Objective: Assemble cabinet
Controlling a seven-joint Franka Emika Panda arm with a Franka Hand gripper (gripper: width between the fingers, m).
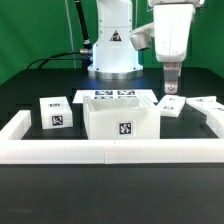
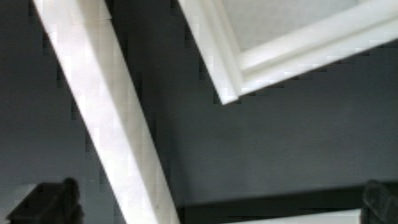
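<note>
The white cabinet box body (image 1: 120,118), open at the top and with a tag on its front, stands mid-table. A white cube-like part (image 1: 55,112) lies to the exterior view's left of it. A small flat white part (image 1: 170,105) and another white part (image 1: 205,104) lie to its right. My gripper (image 1: 172,86) hangs well above the table, nearer the front than the small flat part, without touching it. In the wrist view my gripper (image 2: 214,206) is open, its dark fingertips (image 2: 45,205) far apart and holding nothing. A white framed panel corner (image 2: 285,40) and a long white bar (image 2: 107,110) show below.
The low white border wall (image 1: 110,152) runs along the front and both sides. The marker board (image 1: 112,95) lies behind the box body. The robot base (image 1: 112,45) and cables stand at the back.
</note>
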